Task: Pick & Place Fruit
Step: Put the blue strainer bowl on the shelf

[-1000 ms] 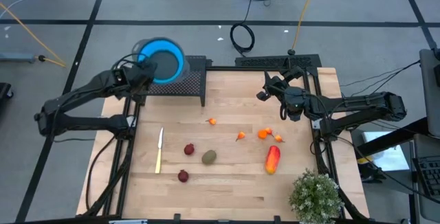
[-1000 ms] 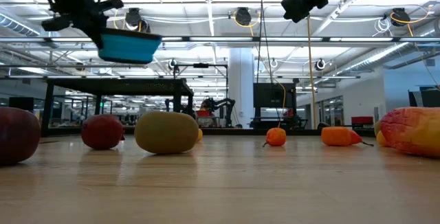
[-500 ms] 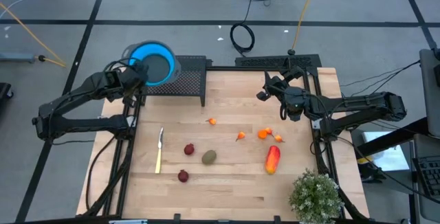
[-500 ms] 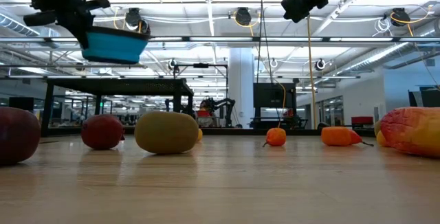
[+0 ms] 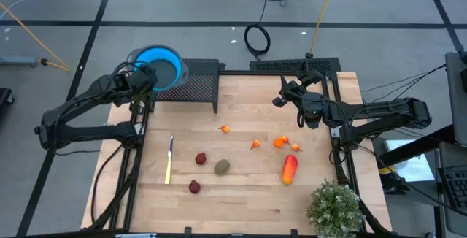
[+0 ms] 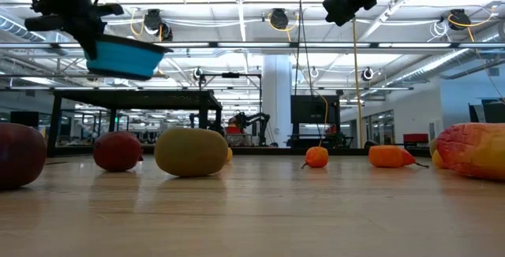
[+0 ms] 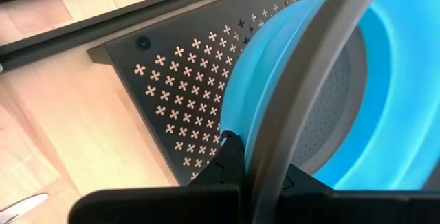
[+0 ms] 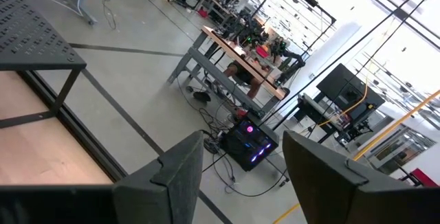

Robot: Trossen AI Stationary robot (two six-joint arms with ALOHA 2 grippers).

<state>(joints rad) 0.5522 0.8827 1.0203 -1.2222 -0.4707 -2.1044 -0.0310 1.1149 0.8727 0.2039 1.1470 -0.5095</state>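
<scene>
Fruit lay scattered over the wooden table (image 5: 248,187), all placed here relative to the olive-green oval fruit (image 5: 222,166) near its middle. A dark red round fruit (image 5: 201,158) sat just beside that oval on the left arm's side, and a second dark red round fruit (image 5: 194,187) lay near it toward the front edge. The elongated red-orange fruit (image 5: 290,169) rested well apart from the oval on the right arm's side, with several tiny orange fruits (image 5: 279,142) beyond the oval toward the back, one tiny orange piece (image 5: 225,129) farther back. A slim pale knife (image 5: 169,159) lay well apart from the oval on the left arm's side. The left end effector (image 5: 143,79) hung far from the oval, past the table's back left corner, closed on the rim of a round blue bowl (image 5: 162,66) held in the air above a black perforated plate (image 7: 185,107). The right end effector (image 5: 282,96) hovered above the table's back right part, away from the oval, fingers (image 8: 180,162) apart and holding nothing.
</scene>
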